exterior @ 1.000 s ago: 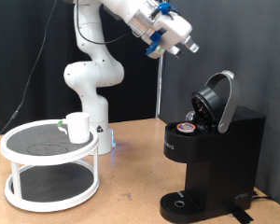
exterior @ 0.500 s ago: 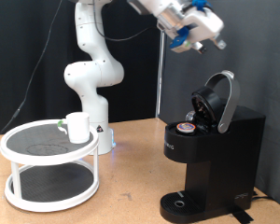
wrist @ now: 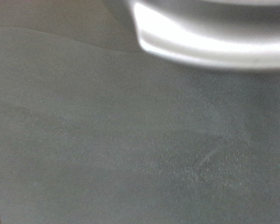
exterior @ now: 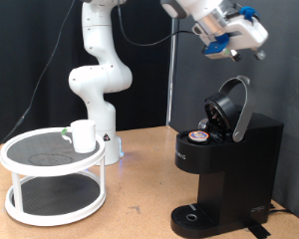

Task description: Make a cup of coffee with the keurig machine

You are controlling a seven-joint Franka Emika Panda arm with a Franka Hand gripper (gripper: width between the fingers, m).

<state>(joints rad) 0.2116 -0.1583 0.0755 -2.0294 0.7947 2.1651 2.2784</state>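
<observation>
The black keurig machine (exterior: 229, 159) stands at the exterior view's right with its domed lid (exterior: 232, 108) hinged up. A small brown-topped pod (exterior: 199, 132) sits in the open chamber. The white cup (exterior: 83, 135) stands on the top tier of a round white stand (exterior: 52, 164) at the exterior view's left. My gripper (exterior: 247, 50) is high in the air, above the raised lid and clear of it, with nothing visible in it. The wrist view is a blurred grey surface with a pale silver curved edge (wrist: 210, 37); no fingers show there.
The arm's white base (exterior: 95, 85) rises behind the stand. The wooden table (exterior: 140, 204) runs between the stand and the machine. The round drip tray (exterior: 194, 215) lies at the machine's foot. A dark curtain forms the background.
The gripper has swung across the top of the exterior view from above the middle to the right, ending over the machine's raised lid. The cup, pod and lid have not moved.
</observation>
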